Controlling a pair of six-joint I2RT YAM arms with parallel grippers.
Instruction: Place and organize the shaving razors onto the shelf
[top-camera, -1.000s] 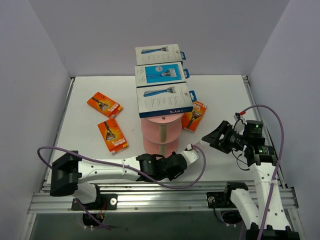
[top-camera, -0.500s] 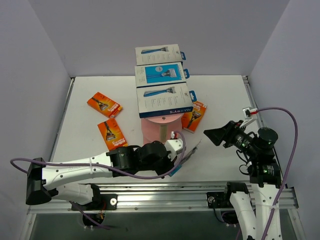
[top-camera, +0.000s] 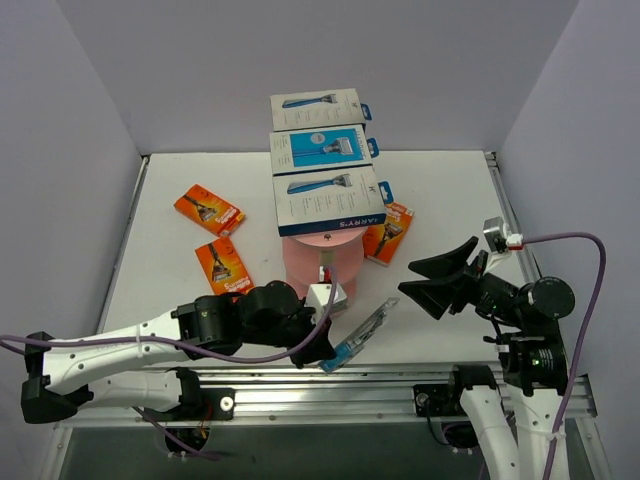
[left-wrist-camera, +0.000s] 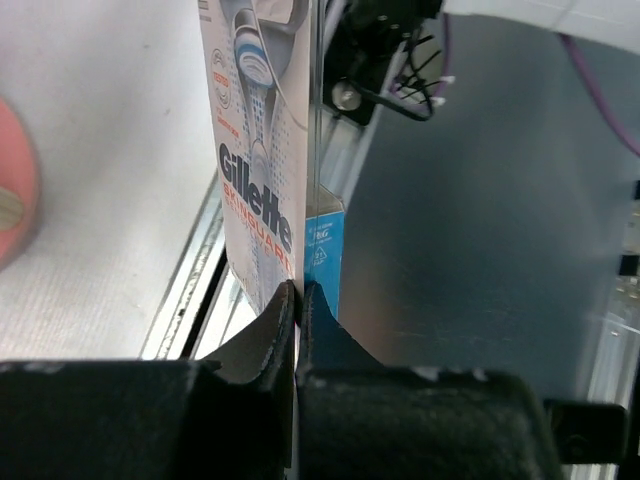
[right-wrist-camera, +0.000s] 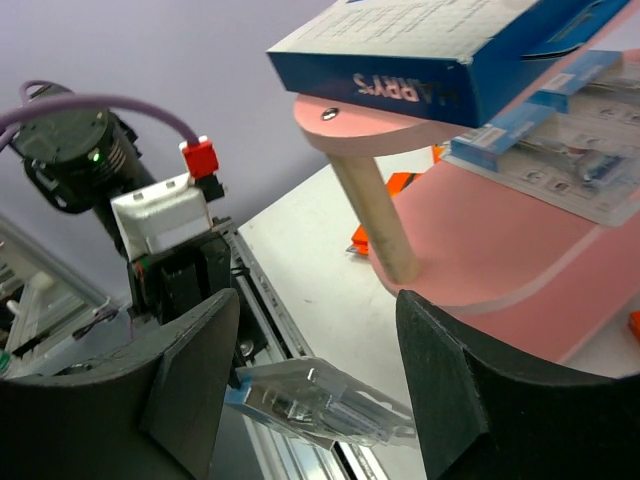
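Jaws of the left gripper (left-wrist-camera: 298, 292) pinch a clear Gillette blister pack (top-camera: 362, 333) at the near edge of the surface (top-camera: 170, 260), right gripper (top-camera: 410, 277) jaws gape wide and empty, pink shelf (top-camera: 300, 262) beyond carries three boxed razor packs (top-camera: 329, 200).

From where I stood, the pink shelf (top-camera: 322, 262) rose mid-table (top-camera: 445, 190), its top tier carrying three white-and-blue boxes flat in a row: the far box (top-camera: 317, 105), the middle box (top-camera: 320, 148) and the near box (top-camera: 330, 200). Two orange packs (top-camera: 209, 209) (top-camera: 225, 270) lay on the table to its left, and a third orange pack (top-camera: 387, 231) sat just beside its right side. The left gripper (top-camera: 325, 352) pinched a clear blister pack (top-camera: 365, 335) at the near edge, in front of the shelf. The right gripper (top-camera: 408, 277) hung nearby with its jaws spread wide, pointing toward the shelf.
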